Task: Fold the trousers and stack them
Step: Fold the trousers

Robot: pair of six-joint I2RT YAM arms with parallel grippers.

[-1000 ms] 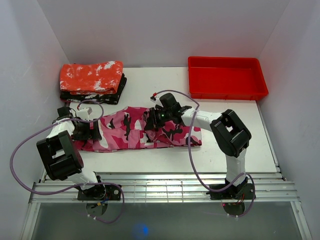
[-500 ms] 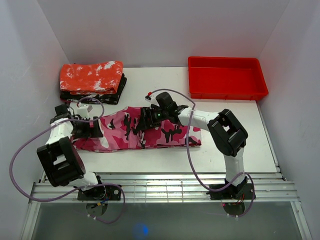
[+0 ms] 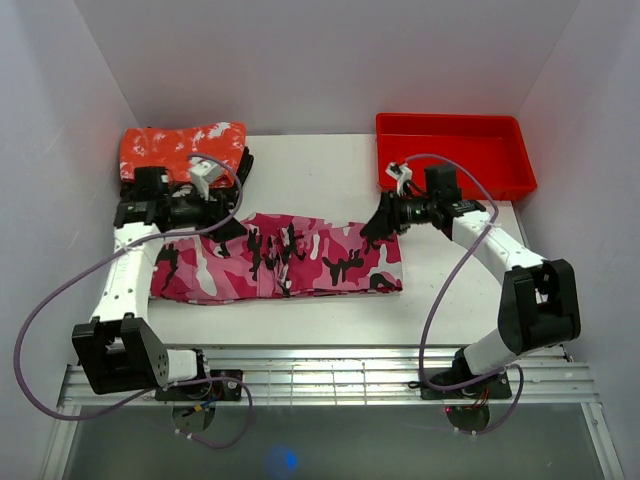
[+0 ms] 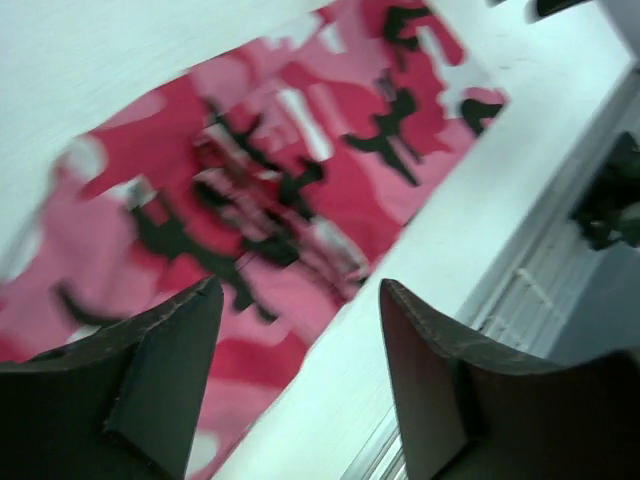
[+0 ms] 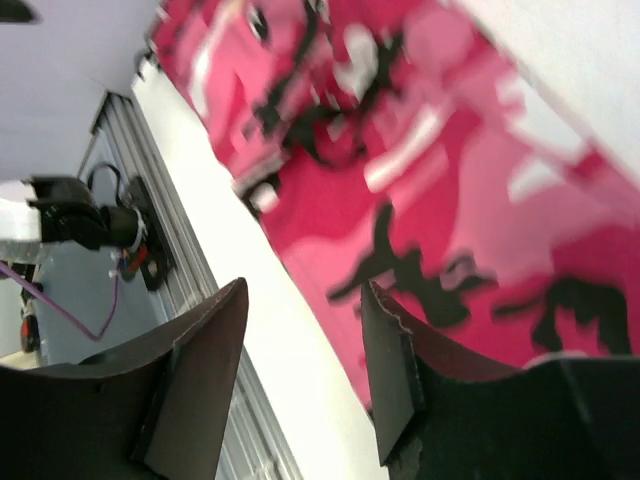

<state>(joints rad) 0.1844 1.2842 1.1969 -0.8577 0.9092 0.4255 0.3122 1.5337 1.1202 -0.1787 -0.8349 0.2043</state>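
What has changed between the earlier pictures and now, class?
Both hands came off the trousers: the left hand swung from their left end toward the far side, the right hand drew back from their middle to their right end. Both are open and empty. The trousers, folded red cloth and red tray stayed put.

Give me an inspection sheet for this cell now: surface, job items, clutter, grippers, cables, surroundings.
Surface: white table, no spills seen.
Job's things: pink camouflage cloth trousers lie flat in a long strip across mid-table; not yet stacked.
Clutter: folded red cloth with white speckles at rear left; red plastic tray at rear right.
Grippers: left gripper open and holding nothing, above the trousers; right gripper likewise.
Cables: a purple cable loops from each arm; no snag seen.
Surroundings: white walls on three sides; metal rails at the near edge.
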